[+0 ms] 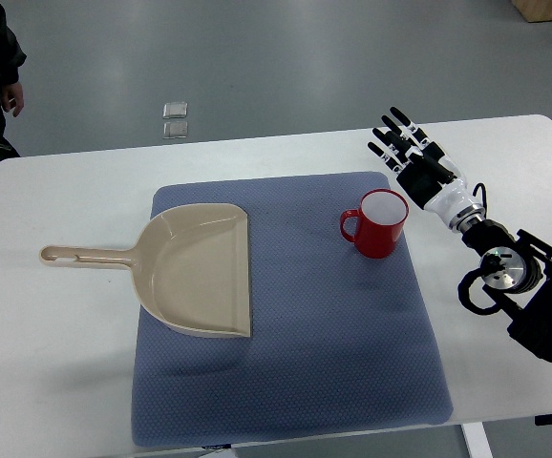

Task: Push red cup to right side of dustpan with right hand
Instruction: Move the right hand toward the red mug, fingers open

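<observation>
One hand: your right robot hand (412, 153) hangs beside the mat's far right corner, fingers spread, holding nothing.
Cup: your red plastic mug (379, 224) stands upright on the blue textured mat (333, 353), well right of the beige plastic dustpan (200, 272).
Risk: push high on the rim and you may tip it.

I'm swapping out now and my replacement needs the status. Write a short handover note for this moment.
Right hand: open, fingers spread, just beyond and right of the red cup, not touching it.
Left hand: not in view.
Red cup stands upright on the blue mat, handle toward the dustpan, already to the dustpan's right with a gap between them.
Done: hand positioned near the cup.
Left: any final push, if wanted.
</observation>
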`<action>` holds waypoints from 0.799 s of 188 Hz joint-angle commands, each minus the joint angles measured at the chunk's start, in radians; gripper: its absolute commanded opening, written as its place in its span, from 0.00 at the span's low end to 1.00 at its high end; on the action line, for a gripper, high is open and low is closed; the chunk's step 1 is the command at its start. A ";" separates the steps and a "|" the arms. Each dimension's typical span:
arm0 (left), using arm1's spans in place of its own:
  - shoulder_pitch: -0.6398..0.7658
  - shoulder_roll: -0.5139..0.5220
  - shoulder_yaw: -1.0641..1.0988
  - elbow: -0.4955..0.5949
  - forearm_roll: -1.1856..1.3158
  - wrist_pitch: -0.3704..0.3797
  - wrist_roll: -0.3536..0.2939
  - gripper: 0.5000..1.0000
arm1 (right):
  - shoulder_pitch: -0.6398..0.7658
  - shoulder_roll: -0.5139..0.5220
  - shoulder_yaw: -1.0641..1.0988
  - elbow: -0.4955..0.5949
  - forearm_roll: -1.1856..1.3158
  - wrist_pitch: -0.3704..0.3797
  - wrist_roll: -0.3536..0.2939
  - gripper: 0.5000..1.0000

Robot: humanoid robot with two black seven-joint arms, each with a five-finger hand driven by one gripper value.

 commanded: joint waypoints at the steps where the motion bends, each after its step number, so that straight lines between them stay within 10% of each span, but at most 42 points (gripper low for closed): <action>1: -0.001 0.000 -0.002 0.000 0.000 0.000 0.000 1.00 | 0.000 0.000 0.001 0.000 0.000 0.000 0.001 0.87; 150: -0.001 0.000 -0.002 -0.003 0.002 0.000 0.000 1.00 | 0.016 -0.215 -0.002 0.100 -0.609 0.120 0.004 0.87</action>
